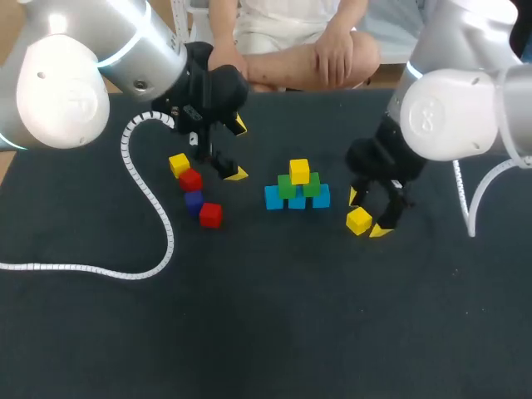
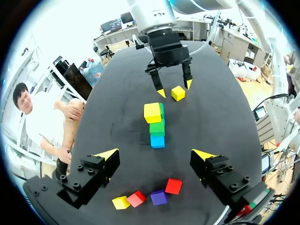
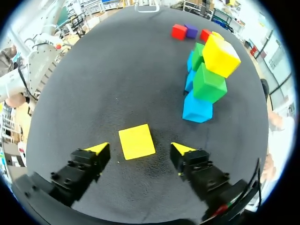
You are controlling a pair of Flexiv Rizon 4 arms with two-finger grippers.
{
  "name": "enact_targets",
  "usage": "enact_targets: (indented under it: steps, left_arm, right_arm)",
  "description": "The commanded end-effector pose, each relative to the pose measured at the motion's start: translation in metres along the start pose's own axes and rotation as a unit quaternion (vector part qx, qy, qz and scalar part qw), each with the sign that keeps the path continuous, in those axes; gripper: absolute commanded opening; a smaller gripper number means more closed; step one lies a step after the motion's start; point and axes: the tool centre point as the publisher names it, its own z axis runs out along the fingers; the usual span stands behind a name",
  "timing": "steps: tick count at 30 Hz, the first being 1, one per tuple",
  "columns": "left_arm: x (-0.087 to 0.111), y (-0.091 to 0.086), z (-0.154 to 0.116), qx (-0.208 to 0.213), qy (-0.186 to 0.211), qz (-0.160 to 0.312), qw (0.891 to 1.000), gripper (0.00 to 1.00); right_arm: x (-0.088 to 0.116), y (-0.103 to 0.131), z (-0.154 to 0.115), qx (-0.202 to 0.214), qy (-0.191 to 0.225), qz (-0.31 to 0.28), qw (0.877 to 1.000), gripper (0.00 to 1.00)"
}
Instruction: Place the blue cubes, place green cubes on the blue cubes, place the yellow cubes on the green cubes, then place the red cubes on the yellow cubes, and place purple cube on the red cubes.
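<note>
The table [image 1: 266, 332] has a matte black, felt-like cover. Near its middle stands a small pyramid of smooth, sharp-edged blocks, and each face that shows is a single plain colour. Three blue cubes [image 1: 273, 198] form a row with small gaps, two green cubes [image 1: 287, 187] sit on them, and a top yellow cube [image 1: 299, 171] rests on the greens. The right wrist view looks at the pyramid end-on, so the farther blue and green blocks are largely hidden behind the near ones.

The right gripper [image 1: 368, 214] is low beside the pyramid with its fingers spread apart. A loose yellow cube [image 3: 136, 141] lies on the cloth between them. The right wrist view shows a gap of cloth on each side, so neither tip touches it.

The left gripper [image 2: 154, 154] also stands wide open and holds nothing. Beside it, away from the pyramid, four blocks lie in an uneven line: a far yellow cube [image 1: 179, 164], a red cube [image 1: 190, 179] touching it, a purple cube [image 1: 194, 200] and a second red cube [image 1: 210, 214]. A white ribbed cable [image 1: 158, 220] curls across the cloth past them. In the head view the left gripper's black body blends into the cloth, and its outline is hard to make out.
</note>
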Motion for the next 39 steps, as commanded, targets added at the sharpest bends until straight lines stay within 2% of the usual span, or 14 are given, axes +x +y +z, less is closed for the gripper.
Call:
enact_targets:
  steps: [1, 8, 10, 13, 16, 19, 22, 23, 24, 26, 28, 29, 30, 39]
  left_arm:
    - [-0.0006, 0.0018, 0.0004, 0.002, 0.002, 0.0, 1.0, 1.0]
    - [-0.0006, 0.0018, 0.0004, 0.002, 0.002, 0.0, 1.0, 1.0]
    - [-0.0006, 0.0018, 0.0004, 0.002, 0.002, 0.0, 1.0, 1.0]
    - [-0.0006, 0.0018, 0.0004, 0.002, 0.002, 0.0, 1.0, 1.0]
    - [-0.0006, 0.0018, 0.0004, 0.002, 0.002, 0.0, 1.0, 1.0]
    - [-0.0006, 0.0018, 0.0004, 0.002, 0.002, 0.0, 1.0, 1.0]
    - [-0.0006, 0.0018, 0.0004, 0.002, 0.002, 0.0, 1.0, 1.0]
    - [-0.0006, 0.0018, 0.0004, 0.002, 0.002, 0.0, 1.0, 1.0]
    - [-0.0006, 0.0018, 0.0004, 0.002, 0.002, 0.0, 1.0, 1.0]
    - [-0.0006, 0.0018, 0.0004, 0.002, 0.002, 0.0, 1.0, 1.0]
    - [-0.0006, 0.0018, 0.0004, 0.002, 0.002, 0.0, 1.0, 1.0]
    - [-0.0006, 0.0018, 0.0004, 0.002, 0.002, 0.0, 1.0, 1.0]
    - [-0.0006, 0.0018, 0.0004, 0.002, 0.002, 0.0, 1.0, 1.0]
    - [-0.0006, 0.0018, 0.0004, 0.002, 0.002, 0.0, 1.0, 1.0]
  right_arm:
    - [-0.0026, 0.003, -0.0021, 0.003, 0.002, 0.0, 1.0, 1.0]
    - [-0.0026, 0.0031, -0.0024, 0.006, 0.0, -0.003, 1.0, 0.97]
    - [-0.0027, 0.0032, -0.0025, 0.007, 0.0, -0.003, 1.0, 0.71]
    - [-0.0035, 0.0036, -0.0029, 0.008, -0.001, -0.004, 1.0, 0.55]
    - [-0.0047, 0.004, -0.0028, 0.007, -0.001, -0.007, 1.0, 0.62]
    - [-0.0052, 0.0037, -0.0028, 0.008, -0.001, -0.009, 1.0, 0.61]
    - [-0.0059, 0.0035, -0.0036, 0.009, -0.001, -0.011, 1.0, 0.68]
    - [-0.006, 0.0036, -0.0038, 0.009, -0.001, -0.012, 1.0, 0.74]
    - [-0.0063, 0.0038, -0.004, 0.009, -0.001, -0.013, 1.0, 0.84]
    - [-0.0066, 0.004, -0.0041, 0.009, -0.001, -0.014, 1.0, 0.84]
    - [-0.0066, 0.004, -0.0042, 0.009, -0.001, -0.015, 1.0, 0.78]
    - [-0.0066, 0.004, -0.0042, 0.009, -0.001, -0.015, 1.0, 0.69]
    - [-0.0066, 0.004, -0.0041, 0.01, -0.002, -0.015, 1.0, 0.46]
    - [-0.007, 0.0044, -0.004, 0.011, -0.004, -0.017, 1.0, 0.23]
